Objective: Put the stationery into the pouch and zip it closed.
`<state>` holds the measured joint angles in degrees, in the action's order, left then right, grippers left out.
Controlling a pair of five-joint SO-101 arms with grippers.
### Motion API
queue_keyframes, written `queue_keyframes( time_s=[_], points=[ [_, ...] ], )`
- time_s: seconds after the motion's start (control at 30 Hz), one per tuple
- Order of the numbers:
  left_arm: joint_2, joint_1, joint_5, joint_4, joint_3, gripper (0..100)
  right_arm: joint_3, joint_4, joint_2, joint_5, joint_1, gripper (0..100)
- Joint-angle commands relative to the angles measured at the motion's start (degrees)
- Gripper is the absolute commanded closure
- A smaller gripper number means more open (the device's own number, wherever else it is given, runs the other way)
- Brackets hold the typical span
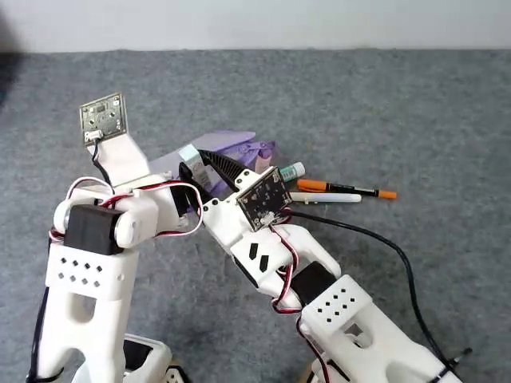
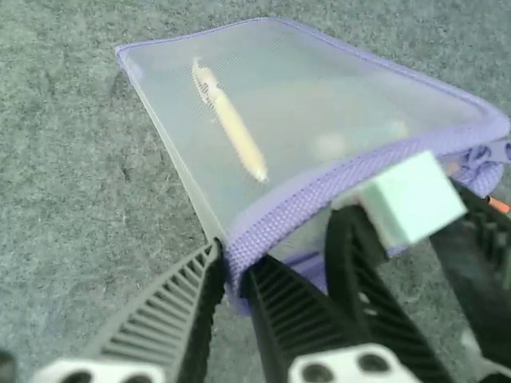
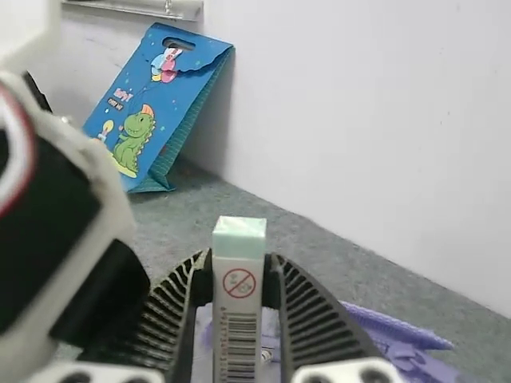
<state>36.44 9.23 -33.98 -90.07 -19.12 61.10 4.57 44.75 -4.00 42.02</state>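
Your left gripper (image 2: 230,260) pinches the pouch (image 2: 319,96) rim, right gripper (image 3: 238,270) clamps the eraser (image 3: 238,239); pencil (image 2: 229,121) inside, pens (image 1: 343,189) beside it, zipping left.

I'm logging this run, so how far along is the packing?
Done: one yellow pencil lies inside the pouch. In hand: the left gripper pinches the pouch's zipper edge while the right gripper holds the eraser at the opening. Left: the orange pen, white pen and teal-capped tube lie on the table beside the pouch, and the zip looks open.
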Motion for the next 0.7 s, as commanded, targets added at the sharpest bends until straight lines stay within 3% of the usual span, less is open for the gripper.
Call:
queue_keyframes(
  time_s=[0.0,0.2,0.67],
  points=[
    [0.26,1.14,-0.79,-0.18,2.07,99,-3.34,-3.82,-0.57,-3.16,-0.57,95.1],
    [0.26,1.14,-0.79,-0.26,2.07,99,-4.75,-8.57,0.40,-3.34,-2.07,81.2],
    [0.00,1.14,-0.79,-0.18,1.80,99,-9.67,-32.92,20.18,-2.90,-3.56,81.1]
  ],
)
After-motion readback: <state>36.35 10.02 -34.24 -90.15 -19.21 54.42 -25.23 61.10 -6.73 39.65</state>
